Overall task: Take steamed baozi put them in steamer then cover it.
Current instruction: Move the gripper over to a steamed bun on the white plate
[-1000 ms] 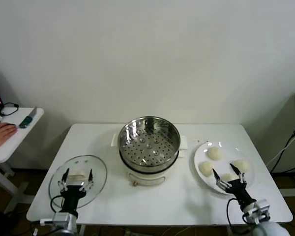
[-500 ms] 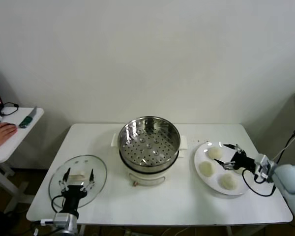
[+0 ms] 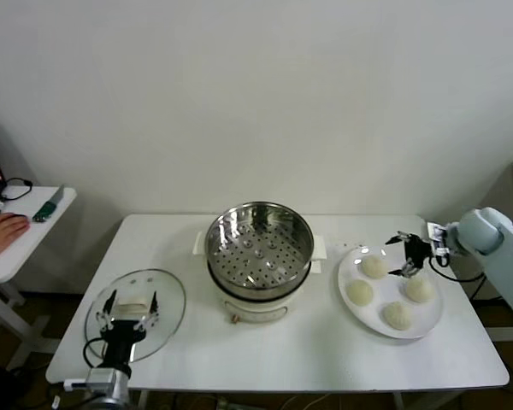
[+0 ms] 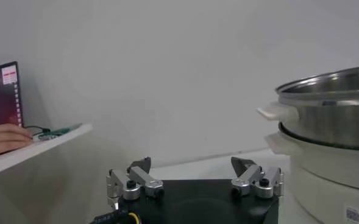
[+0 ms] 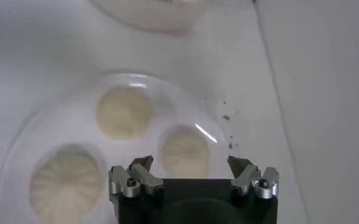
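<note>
The steamer [image 3: 259, 249] stands mid-worktop [image 3: 282, 350]. The cover [image 3: 135, 313] lies to its left, near the front edge. A plate [image 3: 360, 313] to its right carries four baozi [image 3: 373, 266]. A side table [image 3: 17, 243] stands farther left, apart from the worktop.

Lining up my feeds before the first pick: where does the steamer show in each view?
Head view: steamer at table centre, between the cover and the plate of baozi.
Left wrist view: steamer at the frame's edge, past the open left claw.
Right wrist view: only a blurred white curve at the frame's edge, possibly its base; cannot tell. Open right claw over the baozi.
Shared landmark: the white table.
</note>
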Controlling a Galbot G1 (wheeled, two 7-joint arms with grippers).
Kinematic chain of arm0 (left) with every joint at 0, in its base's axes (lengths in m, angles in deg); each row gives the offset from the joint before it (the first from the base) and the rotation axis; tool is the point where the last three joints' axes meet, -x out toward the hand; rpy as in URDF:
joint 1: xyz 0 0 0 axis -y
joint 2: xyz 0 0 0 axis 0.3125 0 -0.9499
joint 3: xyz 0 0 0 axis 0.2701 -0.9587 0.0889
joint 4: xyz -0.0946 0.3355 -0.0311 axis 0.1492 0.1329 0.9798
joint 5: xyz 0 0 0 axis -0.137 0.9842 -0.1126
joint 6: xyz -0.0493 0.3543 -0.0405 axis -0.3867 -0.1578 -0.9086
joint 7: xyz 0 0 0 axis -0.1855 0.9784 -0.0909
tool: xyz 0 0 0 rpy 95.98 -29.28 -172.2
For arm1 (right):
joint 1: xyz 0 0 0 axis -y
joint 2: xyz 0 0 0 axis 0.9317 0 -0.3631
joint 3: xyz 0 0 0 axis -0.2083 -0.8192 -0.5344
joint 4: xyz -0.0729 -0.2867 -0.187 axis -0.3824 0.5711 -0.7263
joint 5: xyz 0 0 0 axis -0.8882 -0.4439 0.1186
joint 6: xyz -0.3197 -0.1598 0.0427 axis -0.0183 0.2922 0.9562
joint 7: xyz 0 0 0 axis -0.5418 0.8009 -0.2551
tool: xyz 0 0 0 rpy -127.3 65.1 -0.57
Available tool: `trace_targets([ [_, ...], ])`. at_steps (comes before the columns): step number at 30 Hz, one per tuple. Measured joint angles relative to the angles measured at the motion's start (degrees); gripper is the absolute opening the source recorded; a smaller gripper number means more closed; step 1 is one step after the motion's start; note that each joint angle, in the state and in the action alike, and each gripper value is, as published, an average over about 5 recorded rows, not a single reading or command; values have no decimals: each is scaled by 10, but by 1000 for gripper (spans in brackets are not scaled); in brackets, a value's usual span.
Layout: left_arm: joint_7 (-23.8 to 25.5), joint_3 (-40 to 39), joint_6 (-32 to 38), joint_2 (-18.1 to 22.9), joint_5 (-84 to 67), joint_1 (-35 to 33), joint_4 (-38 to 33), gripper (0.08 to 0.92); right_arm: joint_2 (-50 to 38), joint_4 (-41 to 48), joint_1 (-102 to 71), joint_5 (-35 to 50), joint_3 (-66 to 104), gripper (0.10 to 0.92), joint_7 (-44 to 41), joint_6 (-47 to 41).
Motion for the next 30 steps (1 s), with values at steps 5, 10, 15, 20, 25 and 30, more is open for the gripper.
trace_targets([
  [5,-2,1,-6,-3,0,5,0,823,36,52,42,-21,-53,823,-10,7],
  [10,-2,2,-13,-3,0,3,-10,823,70,93,59,-51,-71,823,-12,19],
  [15,-1,2,-18,-4,0,3,-20,823,99,130,65,-79,-77,823,-17,30],
  [20,-1,2,-22,-7,-1,0,-24,823,123,163,64,-98,-74,823,-18,38],
  [25,-1,3,-22,-8,0,-1,-24,823,145,192,64,-114,-68,823,-19,45],
  [30,-2,3,-23,-9,1,-1,-24,823,165,218,64,-127,-63,823,-19,52],
])
